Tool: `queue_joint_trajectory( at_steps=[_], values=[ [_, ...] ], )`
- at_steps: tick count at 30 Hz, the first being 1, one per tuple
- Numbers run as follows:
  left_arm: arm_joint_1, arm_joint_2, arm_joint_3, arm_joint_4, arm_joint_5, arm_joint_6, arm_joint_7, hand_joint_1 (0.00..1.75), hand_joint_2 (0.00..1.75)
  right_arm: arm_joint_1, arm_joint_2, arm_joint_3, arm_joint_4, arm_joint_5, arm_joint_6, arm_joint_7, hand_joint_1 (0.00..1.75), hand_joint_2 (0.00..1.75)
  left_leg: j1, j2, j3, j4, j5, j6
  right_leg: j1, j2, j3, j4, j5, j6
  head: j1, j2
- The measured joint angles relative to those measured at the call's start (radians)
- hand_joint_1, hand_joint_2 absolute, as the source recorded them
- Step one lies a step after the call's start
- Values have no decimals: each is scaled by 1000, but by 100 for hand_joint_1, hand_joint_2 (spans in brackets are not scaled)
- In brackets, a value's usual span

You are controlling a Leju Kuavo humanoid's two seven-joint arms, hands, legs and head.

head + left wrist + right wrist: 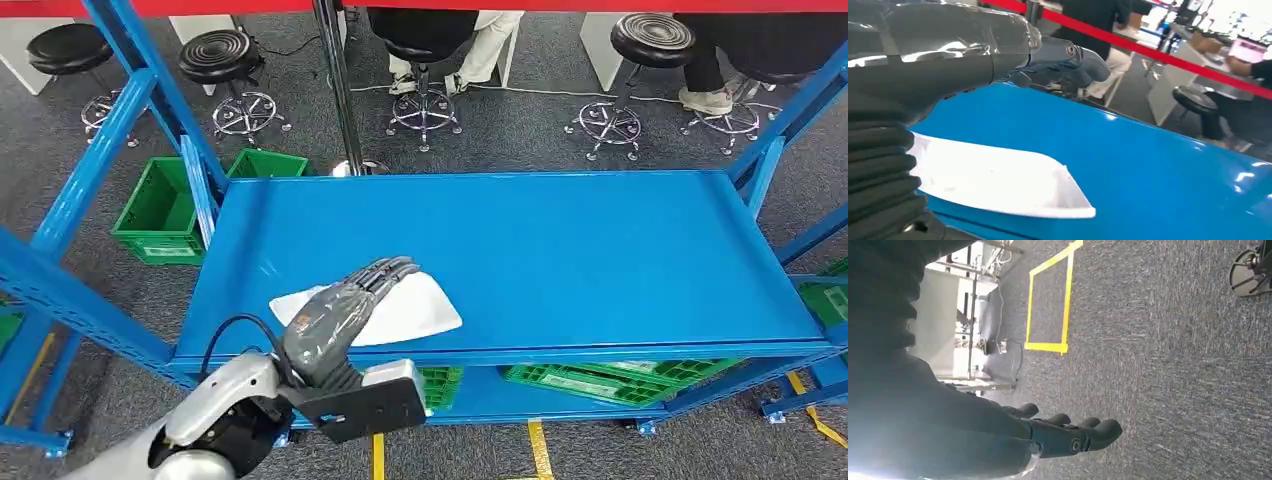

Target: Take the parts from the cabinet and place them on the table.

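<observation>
Left hand [345, 305]: lower left of the head view, fingers stretched forward and flat above the white part [415, 308]; in the left wrist view the fingers [1073, 60] stand clear of the part's surface, gripping nothing. White part: shallow tray-like plastic piece lying flat at the front left of the blue cabinet shelf [600, 250], near its front edge. Right hand [1068, 435]: hangs over grey carpet, fingers extended and loosely apart, holding nothing. Green crates [160, 210]: on the floor, left of frame. Stools [225, 60]: along the top of the frame, people seated on some.
</observation>
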Motion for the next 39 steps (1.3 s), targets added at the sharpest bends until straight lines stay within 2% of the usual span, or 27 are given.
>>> queue_joint_trajectory(
  at_steps=[10,20,28,31,32,33,39],
  values=[
    [17,0,-15,-17,5,-12,-32,0,175,-3,0,-15,0,21,-2,0,0,175,0,-9,0,0,0,0,0,-2,1,-2,0,0,0,0],
    [35,-70,-49,101,-72,0,-74,0,175,-5,2,-17,0,54,3,-1,0,175,0,-18,0,0,0,0,0,-5,3,-4,-1,-1,0,0],
    [36,-76,-51,111,-79,0,-76,0,175,-5,2,-17,0,54,3,-1,0,175,0,-19,0,0,0,0,0,-5,3,-4,-1,-1,0,0],
    [37,-107,-62,166,-107,5,-84,0,175,-7,2,-17,0,61,5,-2,0,175,0,-21,-1,0,0,0,0,-7,4,-5,-1,-1,0,0],
    [36,-151,-74,245,-143,27,-96,0,175,-8,2,-17,0,63,9,-5,0,175,0,-23,-1,0,0,0,0,-8,4,-5,-1,-1,0,0],
    [34,-175,-79,289,-150,32,-99,0,175,-8,2,-17,0,63,9,-6,0,175,0,-24,-1,0,0,0,0,-8,5,-6,-1,-1,0,0],
    [4,-222,-87,392,-160,60,-101,0,175,-8,3,-16,0,63,12,-6,0,175,0,-24,-1,0,0,0,0,-9,5,-6,-1,-1,0,0]
  ],
)
